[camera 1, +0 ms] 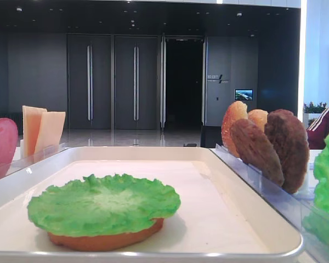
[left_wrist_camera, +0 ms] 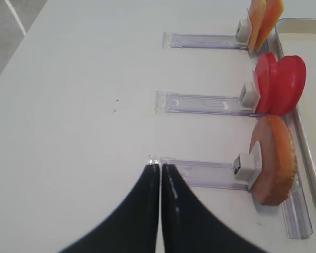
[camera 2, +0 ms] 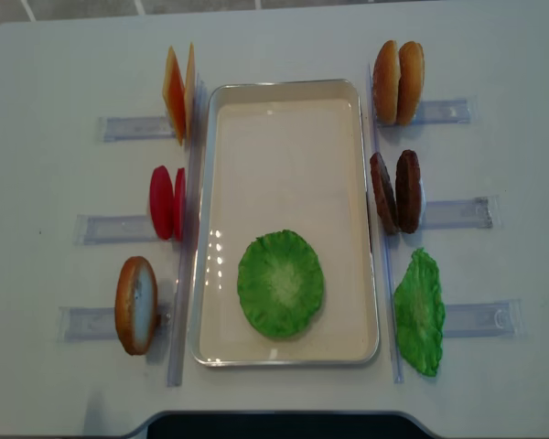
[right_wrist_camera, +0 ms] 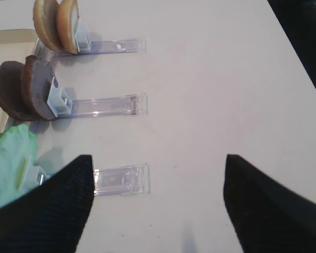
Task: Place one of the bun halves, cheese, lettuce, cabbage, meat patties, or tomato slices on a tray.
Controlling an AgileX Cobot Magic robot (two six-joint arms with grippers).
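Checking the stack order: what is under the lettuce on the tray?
Under the lettuce on the tray sits a bun half; only its brown rim shows in the low view. From above the leaf covers it fully, so its top face stays unseen.

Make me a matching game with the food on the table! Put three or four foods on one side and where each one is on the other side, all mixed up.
Foods:
1. bright green ruffled lettuce leaf
2. dark brown rough meat patties
3. smooth pinkish-red round tomato slices
4. pale yellow-orange square cheese slices

Places:
A. standing in the far rack on the left of the off-white rectangular tray
B. lying flat inside the tray, on a bun half
C. standing in the middle rack on the right of the tray
D. standing in the middle rack on the left of the tray

Pairs: 1-B, 2-C, 3-D, 4-A
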